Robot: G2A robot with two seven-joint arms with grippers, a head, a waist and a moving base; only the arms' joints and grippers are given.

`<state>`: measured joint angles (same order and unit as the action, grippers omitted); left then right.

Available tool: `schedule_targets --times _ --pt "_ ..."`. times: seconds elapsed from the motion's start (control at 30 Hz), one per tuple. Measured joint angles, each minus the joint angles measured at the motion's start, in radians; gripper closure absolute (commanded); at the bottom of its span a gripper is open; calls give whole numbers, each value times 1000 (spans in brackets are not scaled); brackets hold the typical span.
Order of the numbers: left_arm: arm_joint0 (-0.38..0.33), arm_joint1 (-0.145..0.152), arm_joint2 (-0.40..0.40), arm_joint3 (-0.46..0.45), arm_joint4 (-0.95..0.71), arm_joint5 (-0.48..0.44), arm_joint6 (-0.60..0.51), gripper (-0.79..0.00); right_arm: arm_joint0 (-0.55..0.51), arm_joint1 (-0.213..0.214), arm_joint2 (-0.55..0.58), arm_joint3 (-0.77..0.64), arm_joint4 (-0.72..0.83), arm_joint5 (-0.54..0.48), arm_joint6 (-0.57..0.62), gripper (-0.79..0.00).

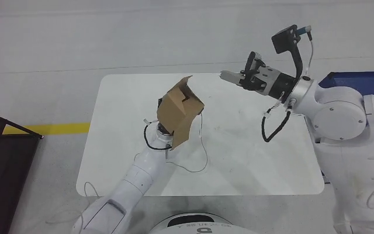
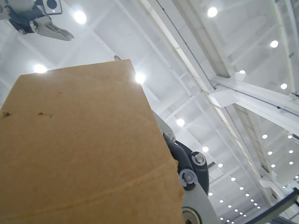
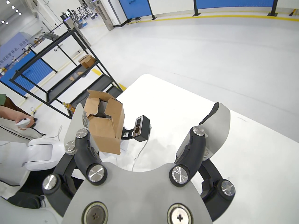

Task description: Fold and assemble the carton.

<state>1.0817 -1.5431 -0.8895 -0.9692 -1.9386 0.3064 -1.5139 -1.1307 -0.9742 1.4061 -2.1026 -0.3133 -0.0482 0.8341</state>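
One brown carton (image 1: 180, 111) gripped aloft by left fingers (image 2: 161, 124)

1. We see the carton (image 1: 180, 111) held up above the white table (image 1: 234, 169) on the end of the left arm (image 1: 137, 175), one flap standing.
2. We note the right gripper (image 1: 227, 75) apart from the carton, pointing toward it.

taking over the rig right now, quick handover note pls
Left gripper: shut on the carton, holding it tilted in the air above the table.
Right gripper: open and empty, raised over the table's right side, pointing toward the carton but apart from it.
Done: carton opened into a box shape and lifted.
Left: the upper flaps stand open and need folding shut.
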Motion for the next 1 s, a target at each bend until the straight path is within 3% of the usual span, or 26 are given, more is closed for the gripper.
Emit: schedule_targets --times 0.23,0.53,0.8,1.0 --pt "-57 -14 56 83 -14 -21 -21 0 65 -14 -103 60 -65 48 -46 -785" --pt "-98 6 98 86 49 -22 -22 0 172 -30 -191 112 -75 77 -18 -785" --pt "-107 23 122 67 22 -22 -22 0 236 -34 -258 130 -112 70 124 -785" --pt "-116 29 128 55 -26 -22 -22 0 254 -30 -238 144 -75 68 203 -785"
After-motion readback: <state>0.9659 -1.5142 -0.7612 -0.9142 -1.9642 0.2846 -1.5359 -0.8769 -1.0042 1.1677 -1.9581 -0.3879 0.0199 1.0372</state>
